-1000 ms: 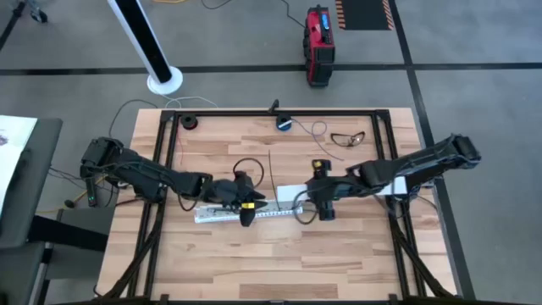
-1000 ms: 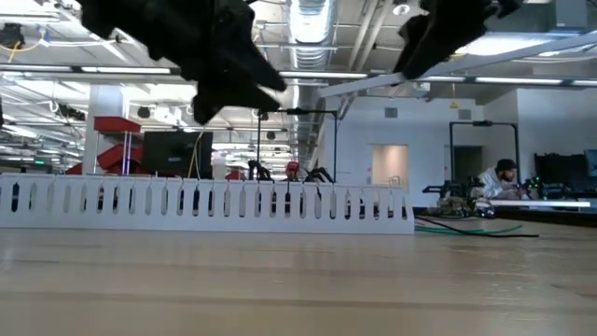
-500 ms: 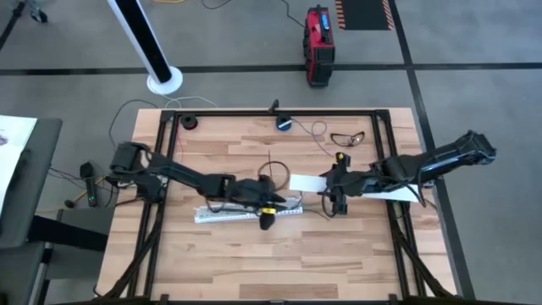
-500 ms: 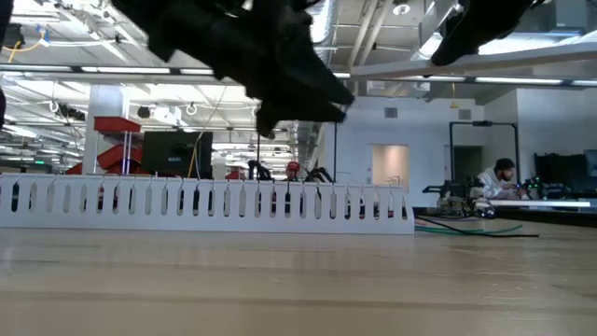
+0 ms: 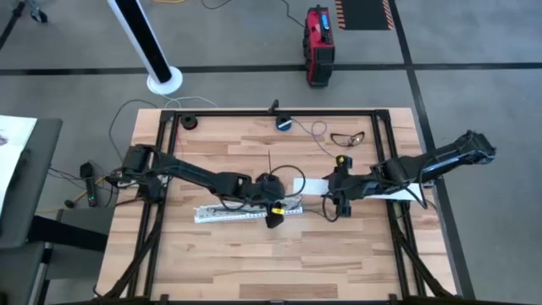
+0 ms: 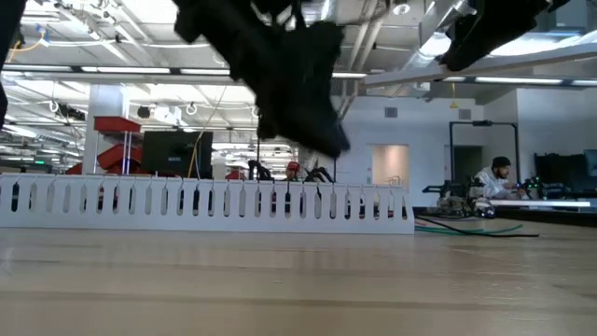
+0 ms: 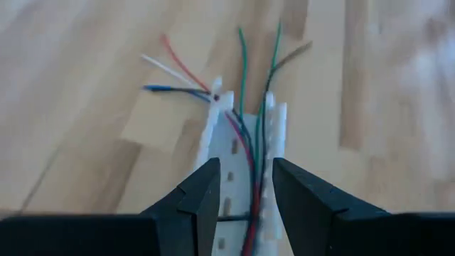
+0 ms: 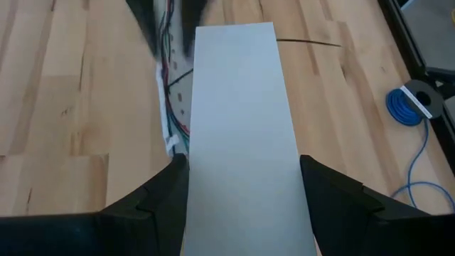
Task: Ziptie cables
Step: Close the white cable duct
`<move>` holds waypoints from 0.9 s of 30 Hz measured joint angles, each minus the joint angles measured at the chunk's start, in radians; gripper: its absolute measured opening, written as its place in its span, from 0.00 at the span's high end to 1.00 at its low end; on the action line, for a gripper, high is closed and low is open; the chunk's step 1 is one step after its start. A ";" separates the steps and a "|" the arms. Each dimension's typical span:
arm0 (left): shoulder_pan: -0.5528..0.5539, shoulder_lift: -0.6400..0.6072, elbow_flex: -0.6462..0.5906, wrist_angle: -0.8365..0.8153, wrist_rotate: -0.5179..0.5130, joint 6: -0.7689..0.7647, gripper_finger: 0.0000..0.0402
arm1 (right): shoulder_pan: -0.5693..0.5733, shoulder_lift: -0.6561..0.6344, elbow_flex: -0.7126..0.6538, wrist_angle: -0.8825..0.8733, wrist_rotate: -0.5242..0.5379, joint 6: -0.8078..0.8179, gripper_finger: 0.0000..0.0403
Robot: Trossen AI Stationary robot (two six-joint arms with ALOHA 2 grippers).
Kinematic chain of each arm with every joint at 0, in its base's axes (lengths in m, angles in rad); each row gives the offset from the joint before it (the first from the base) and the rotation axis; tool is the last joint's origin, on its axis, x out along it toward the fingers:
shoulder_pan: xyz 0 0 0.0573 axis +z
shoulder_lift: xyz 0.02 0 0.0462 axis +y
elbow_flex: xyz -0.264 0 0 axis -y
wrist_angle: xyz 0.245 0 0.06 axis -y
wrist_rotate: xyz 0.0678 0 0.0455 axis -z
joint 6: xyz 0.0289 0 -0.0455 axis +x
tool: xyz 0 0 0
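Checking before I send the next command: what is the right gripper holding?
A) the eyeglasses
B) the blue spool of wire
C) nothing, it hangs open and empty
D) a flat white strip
D: in the right wrist view, the right gripper has its fingers against both long edges of a flat white strip that runs out over the table; the blue spool lies apart, off to the side.

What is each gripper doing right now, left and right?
Left gripper: open, fingers straddling the cables in the white slotted duct.
Right gripper: shut on the flat white cover strip.
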 joint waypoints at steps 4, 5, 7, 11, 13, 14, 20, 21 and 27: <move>-0.058 -0.122 0.004 -0.062 0.177 -0.127 0.69 | 0.010 -0.004 0.000 0.004 -0.001 0.001 0.45; -0.076 -0.146 0.004 -0.081 0.213 -0.164 0.69 | 0.011 -0.007 0.000 0.002 -0.001 0.002 0.45; -0.123 -0.189 0.004 -0.122 0.278 -0.216 0.69 | 0.017 -0.017 0.001 0.008 0.003 0.000 0.45; -0.226 -0.203 0.004 -0.107 0.294 -0.179 0.69 | 0.019 -0.042 0.001 0.018 0.015 -0.015 0.45; -0.232 -0.202 -0.001 -0.098 0.271 -0.185 0.69 | 0.015 -0.053 0.001 0.016 0.023 -0.015 0.45; -0.214 -0.204 -0.004 -0.089 0.272 -0.183 0.69 | 0.012 -0.058 0.001 0.012 0.031 -0.014 0.45; -0.051 -0.180 -0.021 -0.044 0.596 -0.106 0.62 | -0.025 -0.060 0.001 0.012 0.040 -0.015 0.45; -0.045 -0.174 -0.021 -0.021 0.630 -0.109 0.61 | -0.031 -0.060 0.001 0.013 0.040 -0.016 0.45; -0.032 -0.158 -0.021 0.082 0.690 -0.159 0.50 | -0.065 -0.060 0.001 0.019 0.038 -0.032 0.45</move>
